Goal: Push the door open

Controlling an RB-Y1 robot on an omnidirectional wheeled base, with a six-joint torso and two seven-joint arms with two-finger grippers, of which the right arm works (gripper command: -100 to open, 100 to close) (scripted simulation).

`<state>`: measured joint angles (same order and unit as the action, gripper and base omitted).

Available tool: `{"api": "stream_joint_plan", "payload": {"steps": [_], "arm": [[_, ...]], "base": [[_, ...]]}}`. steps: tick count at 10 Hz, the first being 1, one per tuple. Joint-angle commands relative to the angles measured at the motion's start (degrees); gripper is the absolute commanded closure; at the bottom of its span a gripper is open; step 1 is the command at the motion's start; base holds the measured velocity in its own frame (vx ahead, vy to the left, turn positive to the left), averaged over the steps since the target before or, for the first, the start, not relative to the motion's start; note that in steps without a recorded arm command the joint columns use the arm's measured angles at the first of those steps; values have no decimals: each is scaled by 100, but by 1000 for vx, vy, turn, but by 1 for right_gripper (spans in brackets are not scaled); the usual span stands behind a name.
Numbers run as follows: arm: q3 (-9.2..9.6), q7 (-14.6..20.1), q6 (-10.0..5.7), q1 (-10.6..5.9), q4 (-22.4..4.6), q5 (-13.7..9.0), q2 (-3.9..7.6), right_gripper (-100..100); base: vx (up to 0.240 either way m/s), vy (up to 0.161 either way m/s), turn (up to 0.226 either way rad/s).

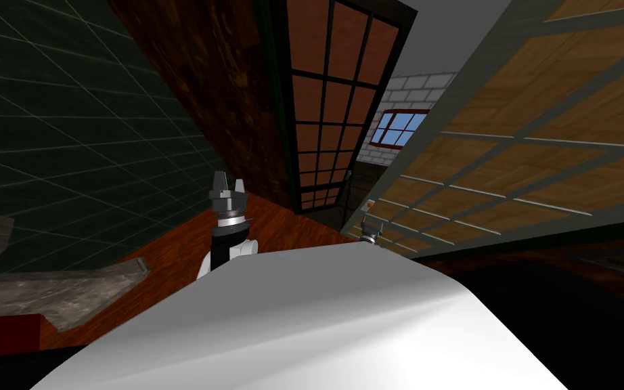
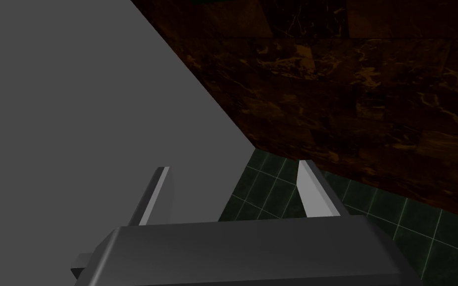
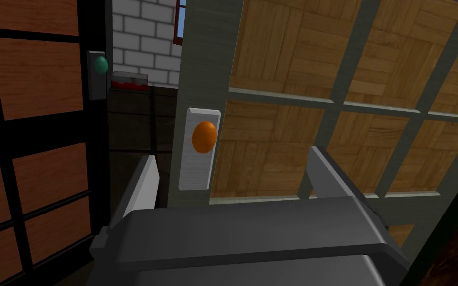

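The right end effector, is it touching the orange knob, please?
Apart. Right wrist view: the orange knob sits beyond the right end effector's open fingers, touching neither.

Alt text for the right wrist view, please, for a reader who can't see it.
The open right gripper faces a grey-framed door with wooden panels, near its orange knob. Beside it stands a dark-framed door with a green knob.

Dark green tiled wall (image 1: 67, 135) on my left, meeting a dark brown marbled wall (image 1: 216, 88). Floor (image 1: 168, 257) is red-brown wood. Grey stone slab (image 1: 47, 291) low on my left. Ahead: white brick wall (image 1: 405, 88), red-framed window (image 1: 398, 128) showing blue. Grey ceiling (image 1: 453, 34).
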<state>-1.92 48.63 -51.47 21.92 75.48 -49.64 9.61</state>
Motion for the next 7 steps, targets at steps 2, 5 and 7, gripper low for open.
{"api": "stream_joint_plan", "payload": {"steps": [2,5,7], "arm": [[22,290,-139,-8,-312,-216,10,-100],[36,621,-282,-31,-680,-479,34,-100],[44,805,-362,-44,-885,-625,47,-100]], "base": [[-29,-130,320],[-34,-120,315],[-50,-121,215]]}}
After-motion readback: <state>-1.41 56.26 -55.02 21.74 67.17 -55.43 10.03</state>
